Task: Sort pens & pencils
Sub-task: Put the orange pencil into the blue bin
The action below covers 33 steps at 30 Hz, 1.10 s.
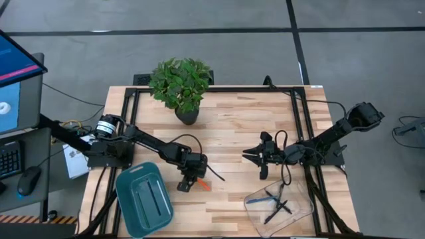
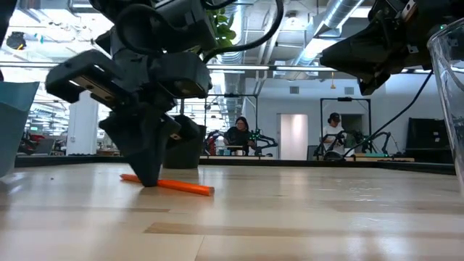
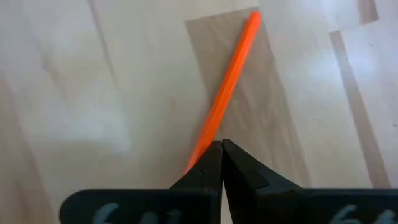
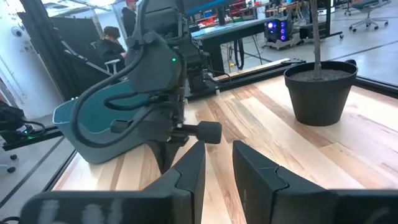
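Pale wooden tabletop (image 1: 232, 133) bears a slim bright-orange pen (image 3: 227, 93) whose length runs straight ahead of the left gripper (image 3: 221, 163), fingertips pinched together beside its near end.

Grey floor (image 1: 219, 46) with dark lines surrounds the table; two seated people (image 2: 240, 135) work at desks beyond.

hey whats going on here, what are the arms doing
The left gripper is down at the table with its fingers closed beside an orange pencil, which lies flat on the wood. The teal tray sits beside it, and a clear container on the other side holds a few dark pens. The right gripper waits above the table, slightly open and empty.
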Motion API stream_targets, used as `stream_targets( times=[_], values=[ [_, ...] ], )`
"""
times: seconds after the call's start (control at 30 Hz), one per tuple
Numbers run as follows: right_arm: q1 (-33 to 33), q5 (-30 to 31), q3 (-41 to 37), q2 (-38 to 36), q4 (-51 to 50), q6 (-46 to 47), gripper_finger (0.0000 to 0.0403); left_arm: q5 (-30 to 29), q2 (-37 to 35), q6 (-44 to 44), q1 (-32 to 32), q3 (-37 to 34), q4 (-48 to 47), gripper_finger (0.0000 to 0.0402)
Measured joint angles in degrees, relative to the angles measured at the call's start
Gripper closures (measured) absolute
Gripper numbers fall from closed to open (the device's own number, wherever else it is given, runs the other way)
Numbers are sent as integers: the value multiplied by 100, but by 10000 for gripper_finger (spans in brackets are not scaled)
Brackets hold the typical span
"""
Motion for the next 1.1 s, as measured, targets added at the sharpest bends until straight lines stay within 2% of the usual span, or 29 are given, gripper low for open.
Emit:
stream_targets(
  times=[0.73,0.9,1.1],
  values=[
    [1,-2,0,0,-2,0,300,-375,37,214,255,-26,769,401],
    [1,-2,0,0,-2,-2,300,-217,37,145,201,-1,631,401],
    [1,-2,0,0,-2,-2,300,12,37,294,124,362,-129,401]
  ],
)
